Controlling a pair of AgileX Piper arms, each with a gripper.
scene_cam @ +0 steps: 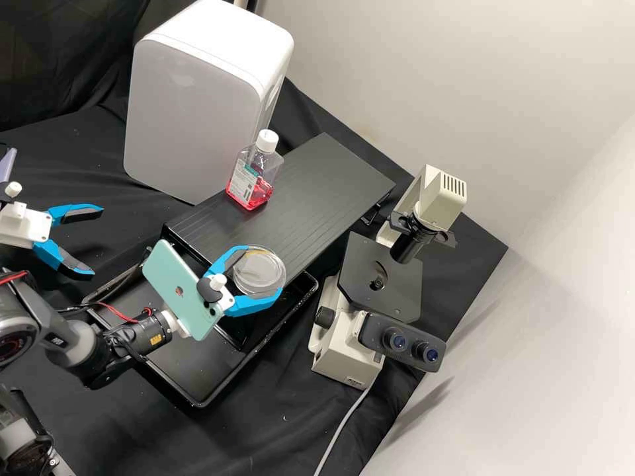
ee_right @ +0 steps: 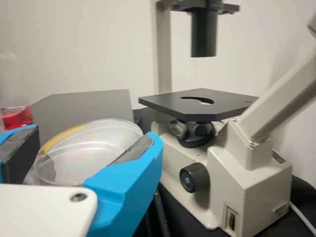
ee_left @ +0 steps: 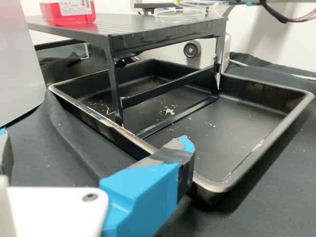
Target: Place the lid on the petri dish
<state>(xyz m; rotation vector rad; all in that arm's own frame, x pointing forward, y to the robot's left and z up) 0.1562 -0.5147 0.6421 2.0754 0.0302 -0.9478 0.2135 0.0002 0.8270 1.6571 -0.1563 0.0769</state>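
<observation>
Black rack [ee_left: 148, 27] bears petri dish [ee_left: 178, 14]; right fingers [ee_right: 123, 182] clasp lid [ee_right: 89, 148].

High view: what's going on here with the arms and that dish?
The right pincer sits around the dish at the near edge of the rack; whether it actually grips the dish is unclear. The left pincer hangs open over the bench, well away from the rack.

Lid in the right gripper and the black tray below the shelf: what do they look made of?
Lid: clear and glossy, probably rigid plastic, possibly glass; the background shows through it. Tray: black, semi-gloss, painted metal or hard plastic; its rolled rim glints and the floor has pale scuffs.
</observation>
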